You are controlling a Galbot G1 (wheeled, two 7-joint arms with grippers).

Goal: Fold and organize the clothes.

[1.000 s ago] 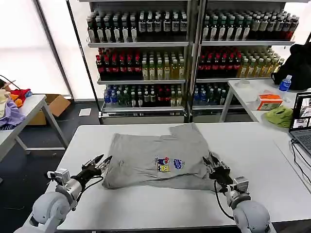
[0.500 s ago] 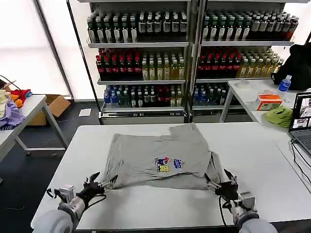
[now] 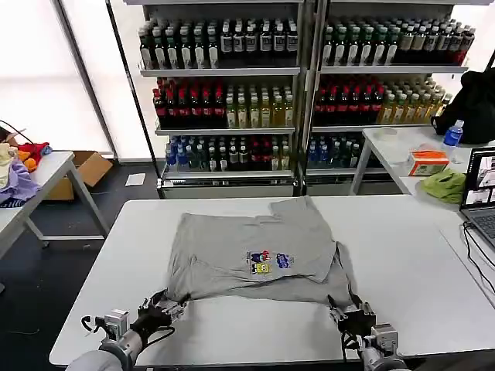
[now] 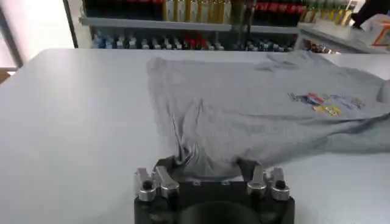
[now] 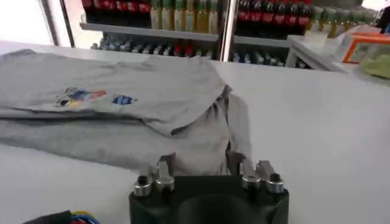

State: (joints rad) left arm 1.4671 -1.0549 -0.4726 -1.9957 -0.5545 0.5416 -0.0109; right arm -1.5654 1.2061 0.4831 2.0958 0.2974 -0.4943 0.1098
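Observation:
One of the clothes, a light grey T-shirt (image 3: 247, 239) with a small multicoloured chest print (image 3: 269, 261), lies partly folded on the white table (image 3: 402, 255). My left gripper (image 3: 158, 313) sits at the shirt's near left corner, fingers spread, and the hem lies bunched between them (image 4: 204, 165). My right gripper (image 3: 346, 315) is at the near right corner, also open, with the grey cloth (image 5: 201, 140) lying between its fingers (image 5: 198, 161). Both grippers are low, close to the table's front edge. The T-shirt (image 4: 256, 103) stretches away from the left one.
Shelves of bottles (image 3: 294, 93) stand behind the table. A side table at the right holds a laptop (image 3: 481, 193), a green cloth (image 3: 445, 185) and an orange box (image 3: 428, 162). Another table with clothes (image 3: 15, 174) is at the left, a cardboard box (image 3: 89, 166) beyond.
Both grippers have drawn back toward the table's front edge. The shirt's near corners have stretched slightly after them; the rest of the shirt has stayed in place.

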